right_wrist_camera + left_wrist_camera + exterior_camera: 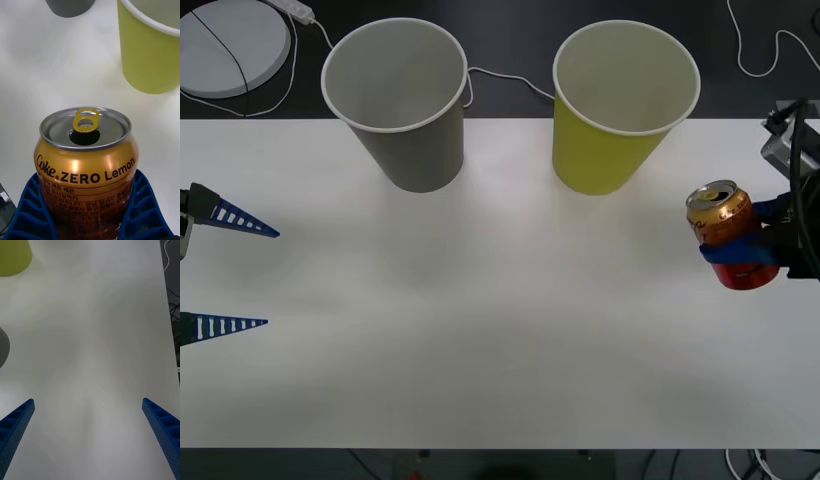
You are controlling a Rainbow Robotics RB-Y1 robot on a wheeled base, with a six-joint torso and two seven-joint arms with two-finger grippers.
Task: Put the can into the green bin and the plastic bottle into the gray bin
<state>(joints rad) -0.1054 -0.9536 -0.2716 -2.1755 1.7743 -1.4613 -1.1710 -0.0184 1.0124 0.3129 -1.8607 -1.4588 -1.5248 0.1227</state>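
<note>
Front view: right gripper (pixel 740 252) clamped around upright can (pixel 721 222) at table's (pixel 500 330) right edge, green bin (pixel 610 140) ahead and inward, gray bin (pixel 405 130) beyond; left gripper (pixel 225 270) spread wide, idle, far off.

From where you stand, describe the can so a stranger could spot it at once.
Start at the white table and go to its right edge, past the green bin. There the right gripper is shut on the can. It is far smaller than either cup, orange-gold with a red base, an opened silver top and a yellow tab.
</note>
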